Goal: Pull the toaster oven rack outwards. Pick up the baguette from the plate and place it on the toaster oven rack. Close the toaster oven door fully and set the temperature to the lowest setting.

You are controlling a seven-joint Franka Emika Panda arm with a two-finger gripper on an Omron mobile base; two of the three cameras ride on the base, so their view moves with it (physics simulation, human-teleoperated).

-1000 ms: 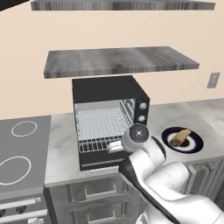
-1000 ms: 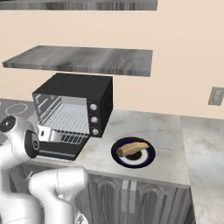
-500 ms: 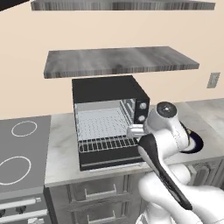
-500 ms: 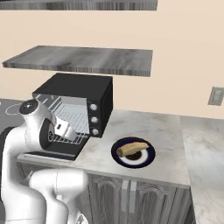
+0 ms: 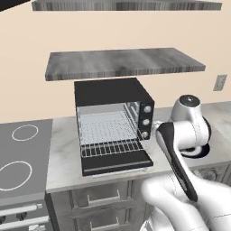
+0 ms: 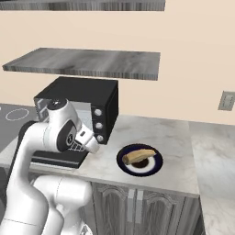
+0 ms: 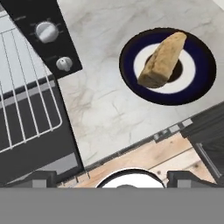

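Observation:
The toaster oven (image 5: 113, 92) stands with its door (image 5: 116, 163) folded down flat. The rack (image 5: 110, 147) sticks out over the door, also in the hand view as rack (image 7: 24, 109). The baguette (image 7: 162, 60) lies across the blue-rimmed plate (image 7: 202, 61) on the counter right of the oven, seen too as baguette (image 6: 139, 155) on plate (image 6: 155, 166). My gripper (image 7: 113, 178) hovers open above the counter's front edge between oven and plate, holding nothing. The temperature knob (image 5: 147, 108) tops the knob column. In the left base view my arm covers most of the plate.
Two lower knobs (image 7: 46, 31) sit on the black panel beside the rack. A grey shelf (image 5: 122, 63) hangs above the oven. A stovetop (image 5: 20, 158) lies to the oven's left. Marble counter (image 6: 174, 137) stretches right of the plate, with a wall outlet (image 6: 226, 100) behind.
My arm has swung right, from in front of the oven's open door to the counter beside the plate. The rack stays pulled out and the baguette has not moved.

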